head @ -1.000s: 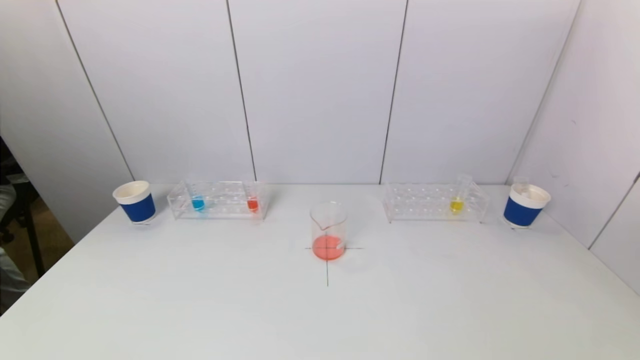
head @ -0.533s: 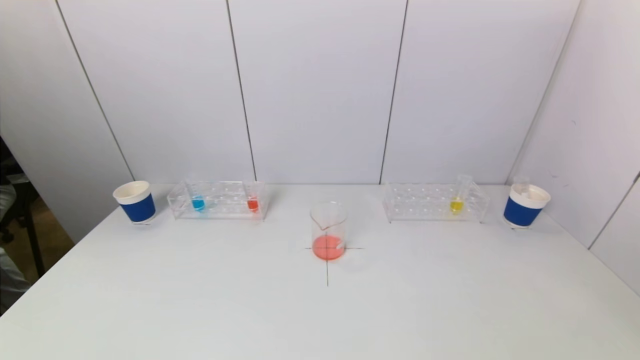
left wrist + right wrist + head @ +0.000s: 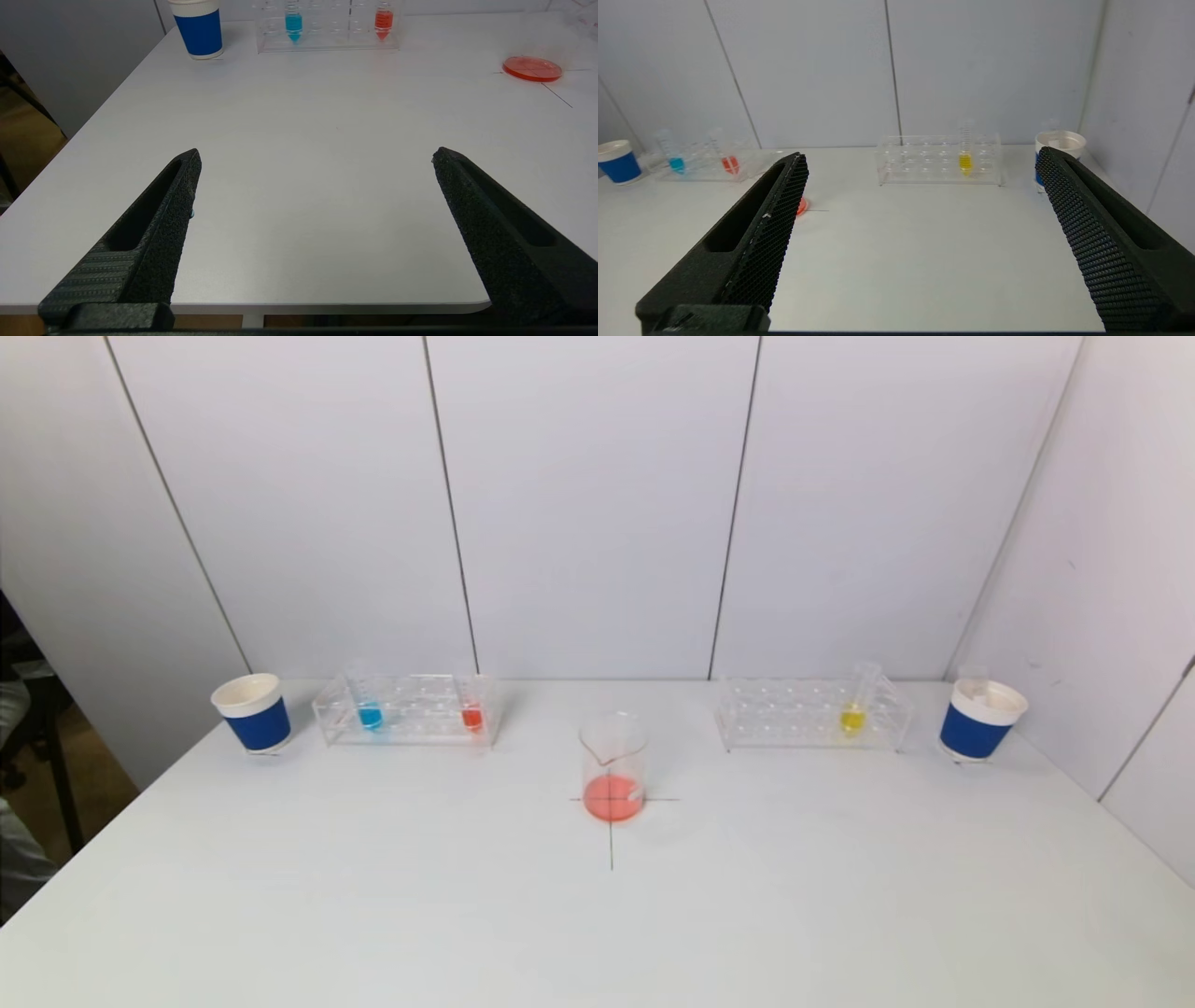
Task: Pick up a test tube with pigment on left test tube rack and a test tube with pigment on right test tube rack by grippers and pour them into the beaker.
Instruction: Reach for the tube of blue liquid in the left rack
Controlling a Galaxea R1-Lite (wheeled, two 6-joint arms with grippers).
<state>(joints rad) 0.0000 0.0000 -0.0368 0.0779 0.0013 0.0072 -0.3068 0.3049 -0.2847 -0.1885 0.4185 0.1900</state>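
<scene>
Beaker [image 3: 613,767] stood mid-worktop [image 3: 373,896] on a cross mark, holding shallow orange-red liquid. Left rack [image 3: 408,709] carried a blue tube [image 3: 370,707] and a red tube [image 3: 472,709]; right rack [image 3: 810,714] a yellow tube [image 3: 852,709]. Left gripper [image 3: 315,156] and right gripper [image 3: 922,156] hung wide, empty, over the near edge.

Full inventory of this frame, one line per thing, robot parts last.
table: 1, white, fills the foreground.
beaker: 1, clear, orange-red liquid at the bottom, table centre on a cross mark.
left rack: 1, clear, back left.
blue tube: 1, in left rack, its left end.
red tube: 1, in left rack, its right end.
right rack: 1, clear, back right.
yellow tube: 1, in right rack, towards its right end.
cups: 2, blue with white rims, left cup beside left rack, right cup beside right rack, an empty clear tube in it.
left gripper: open, at near table edge.
right gripper: open, facing right rack.
</scene>
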